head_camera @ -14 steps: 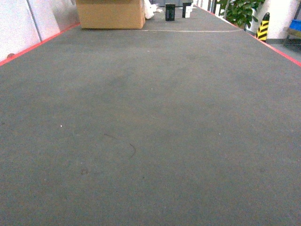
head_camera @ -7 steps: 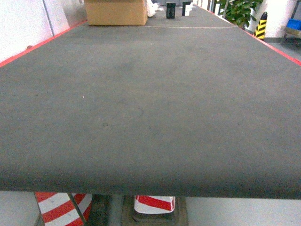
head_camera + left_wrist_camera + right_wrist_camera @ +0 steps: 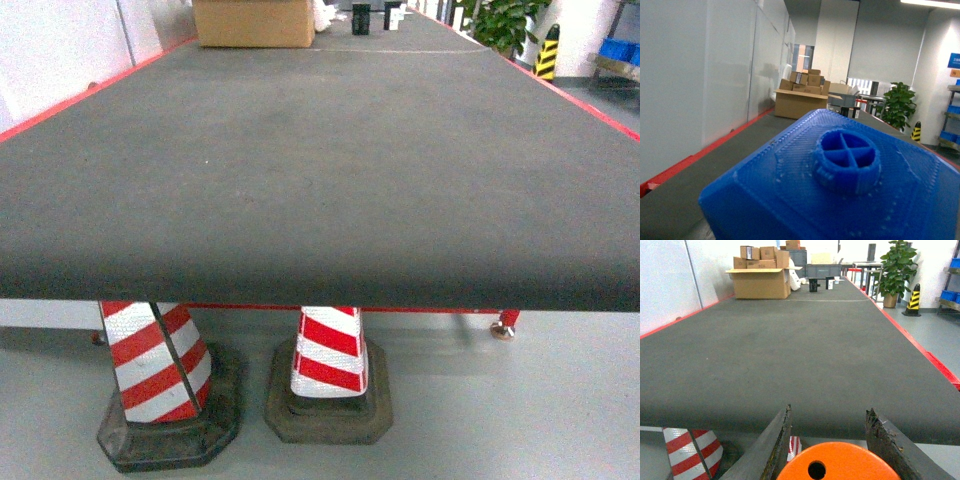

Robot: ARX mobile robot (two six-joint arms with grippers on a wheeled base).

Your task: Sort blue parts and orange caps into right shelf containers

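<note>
Right gripper [image 3: 827, 440]: fingers flank an orange cap [image 3: 837, 462], seemingly held for carrying.
Left arm: blue part [image 3: 840, 200] large in its view; gripper itself unseen, state cannot be told.
Scene: dark tabletop [image 3: 330, 160], striped cones [image 3: 328, 350] beneath.
Hidden: shelf and containers partly out of frame.

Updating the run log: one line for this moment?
left: blue part at camera | right gripper: on orange cap | head: table, cones

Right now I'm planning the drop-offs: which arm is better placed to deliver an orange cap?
Right. The right pincer has the stubby orange cap with a hole in its flat top between its dark fingers; the left wrist view shows a blue ribbed plastic part.
</note>
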